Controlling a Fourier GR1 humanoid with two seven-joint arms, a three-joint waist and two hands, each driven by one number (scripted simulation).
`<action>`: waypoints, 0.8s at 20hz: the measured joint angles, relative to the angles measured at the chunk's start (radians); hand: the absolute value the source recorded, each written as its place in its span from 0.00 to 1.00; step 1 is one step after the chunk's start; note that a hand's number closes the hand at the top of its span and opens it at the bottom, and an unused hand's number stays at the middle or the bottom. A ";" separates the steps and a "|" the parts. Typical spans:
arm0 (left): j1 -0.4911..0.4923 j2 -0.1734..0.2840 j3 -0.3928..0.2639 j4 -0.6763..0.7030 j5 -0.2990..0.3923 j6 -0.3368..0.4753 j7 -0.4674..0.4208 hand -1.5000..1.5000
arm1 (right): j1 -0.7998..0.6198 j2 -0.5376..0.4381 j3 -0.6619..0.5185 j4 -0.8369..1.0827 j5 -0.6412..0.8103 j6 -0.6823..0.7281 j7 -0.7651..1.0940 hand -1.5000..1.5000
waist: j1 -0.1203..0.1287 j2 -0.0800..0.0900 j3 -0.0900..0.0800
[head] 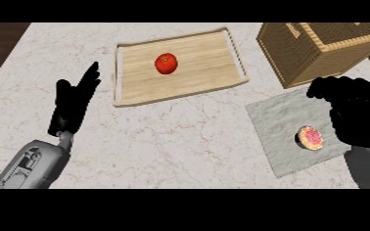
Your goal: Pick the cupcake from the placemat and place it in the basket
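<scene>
A cupcake point(311, 138) with pink frosting lies on the grey placemat point(278, 120) at the right of the counter. My right hand point(348, 112) hovers just right of and above the cupcake, fingers curled, holding nothing that I can see. The woven basket point(311, 51) stands at the back right, beyond the placemat. At the left, my left hand point(72, 103) rests open with fingers pointing up, away from everything.
A wooden tray point(137, 88) sits at the middle back with a red tomato point(166, 63) on it. The marble counter stretches between the tray and the placemat. A dark strip runs along the counter's far left edge.
</scene>
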 measured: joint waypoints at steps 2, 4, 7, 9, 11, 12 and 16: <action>0.014 0.007 -0.002 -0.006 -0.010 0.002 0.002 0.50 | 0.060 0.018 -0.001 -0.025 0.028 0.078 -0.110 0.00 | -0.014 -0.004 -0.003; 0.027 0.019 0.015 -0.004 -0.012 -0.010 -0.004 0.50 | 0.125 0.017 -0.027 -0.069 0.053 0.078 -0.152 0.00 | -0.023 -0.006 -0.006; 0.034 0.022 0.025 0.014 -0.021 -0.018 -0.019 0.50 | 0.157 -0.043 -0.084 -0.085 0.131 0.043 -0.161 0.00 | -0.031 -0.006 -0.009; 0.037 0.019 0.024 0.006 -0.025 -0.014 -0.014 0.50 | 0.169 -0.114 -0.130 -0.079 0.209 0.013 -0.161 0.00 | -0.035 -0.007 -0.010; 0.040 0.019 0.026 0.006 -0.025 -0.017 -0.017 0.50 | 0.171 -0.200 -0.171 -0.072 0.290 -0.002 -0.159 0.00 | -0.037 -0.007 -0.011; 0.039 0.017 0.028 0.010 -0.025 -0.017 -0.021 0.50 | 0.174 -0.243 -0.188 -0.066 0.330 -0.002 -0.161 0.00 | -0.038 -0.006 -0.011; 0.044 0.017 0.033 0.011 -0.025 -0.024 -0.024 0.50 | 0.197 -0.433 -0.228 -0.040 0.470 0.047 -0.173 0.00 | -0.035 -0.005 -0.011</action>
